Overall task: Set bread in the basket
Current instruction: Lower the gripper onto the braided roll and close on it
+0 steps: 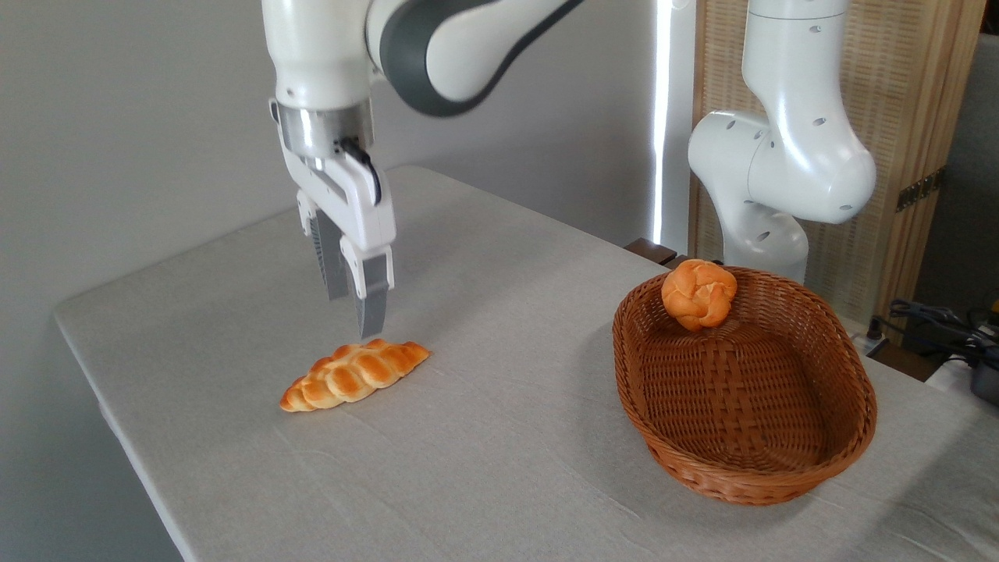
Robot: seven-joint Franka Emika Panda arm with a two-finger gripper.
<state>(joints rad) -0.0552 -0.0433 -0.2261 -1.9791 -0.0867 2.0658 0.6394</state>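
Observation:
The bread, a golden-orange braided loaf with pointed ends, lies flat on the grey table at the left, its length running from lower left to upper right. My gripper hangs just above the loaf's middle, pointing down, open, with a wide gap between its fingers and nothing held. The basket, an oval brown wicker one, stands on the table at the right, well apart from the loaf.
A small round orange knot-shaped bun rests against the basket's far inner wall. The arm's white base rises behind the basket. The table's left edge runs close to the loaf. Cables lie at the far right.

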